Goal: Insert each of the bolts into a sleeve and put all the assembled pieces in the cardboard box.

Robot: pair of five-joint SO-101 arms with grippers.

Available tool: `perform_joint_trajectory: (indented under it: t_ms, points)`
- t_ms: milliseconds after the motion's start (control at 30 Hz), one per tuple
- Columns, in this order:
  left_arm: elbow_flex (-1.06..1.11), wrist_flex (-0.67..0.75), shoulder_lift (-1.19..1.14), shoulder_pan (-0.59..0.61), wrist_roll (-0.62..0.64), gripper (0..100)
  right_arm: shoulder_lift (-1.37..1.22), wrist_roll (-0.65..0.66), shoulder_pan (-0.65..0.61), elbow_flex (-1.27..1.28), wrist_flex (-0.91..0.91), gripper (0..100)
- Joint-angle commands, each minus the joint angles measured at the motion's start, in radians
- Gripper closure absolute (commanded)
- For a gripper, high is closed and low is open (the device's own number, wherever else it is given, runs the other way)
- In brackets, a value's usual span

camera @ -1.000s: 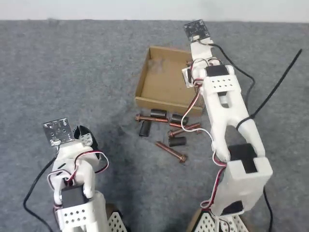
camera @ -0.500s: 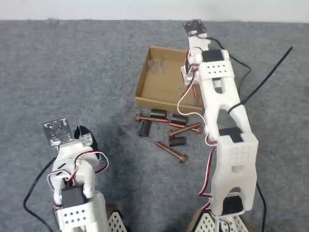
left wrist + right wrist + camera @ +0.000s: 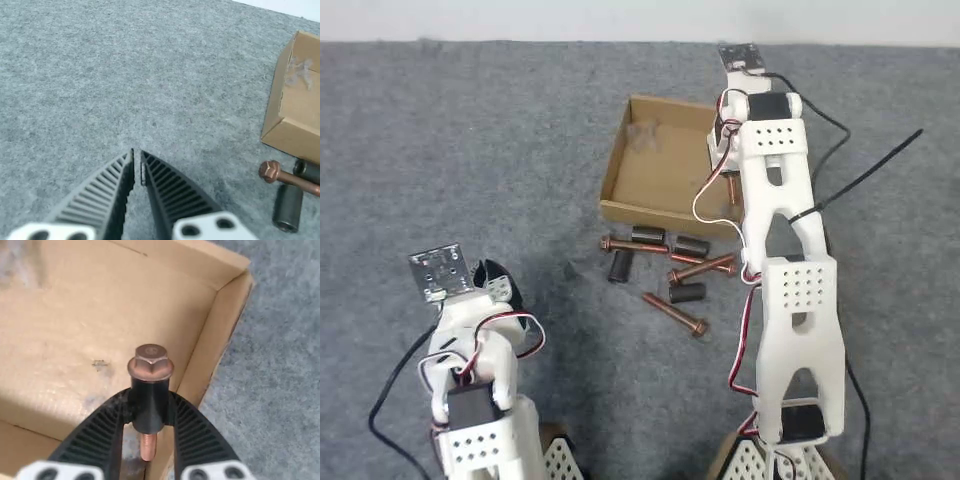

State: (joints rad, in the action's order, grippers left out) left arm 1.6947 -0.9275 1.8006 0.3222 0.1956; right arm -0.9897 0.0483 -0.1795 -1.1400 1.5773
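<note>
The right gripper (image 3: 147,399), clamped on a sleeved bolt (image 3: 150,371), has stretched toward twelve o'clock over the cardboard box (image 3: 655,178); the left gripper (image 3: 136,159) stays closed.

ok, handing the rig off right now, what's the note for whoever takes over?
Right gripper: jaws shut on a sleeved bolt, held head-up over the cardboard box, near a corner.
Left gripper: jaws shut, holding nothing, over the grey mat.
Done: one piece assembled, not yet released.
Left: drop it in. Four bolts and loose sleeves lie in front of the box, to be assembled and boxed.
</note>
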Motion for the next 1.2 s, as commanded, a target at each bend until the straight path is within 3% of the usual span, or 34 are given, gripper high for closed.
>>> perform_joint_trajectory:
  t_ms: [0,267,467,633,800,1167]
  points:
    - [-0.01,0.012,0.015,-0.002,-0.014,98,0.013,-0.012,0.007,-0.115,0.021,98.8]
    - [-0.01,0.012,0.015,-0.002,-0.014,98,0.004,-0.012,0.007,-0.126,0.022,98.6]
    - [-0.01,0.012,0.015,-0.002,-0.014,98,0.008,-0.012,0.002,-0.127,0.061,86.1]
    - [-0.01,0.012,0.015,-0.002,-0.014,98,0.008,-0.012,0.007,-0.195,0.077,92.3]
    - [-0.01,0.012,0.015,-0.002,-0.014,98,0.008,-0.005,0.007,-0.407,0.209,99.3]
    - [-0.01,0.012,0.015,-0.002,-0.014,98,0.111,0.018,0.093,-0.47,0.22,99.2]
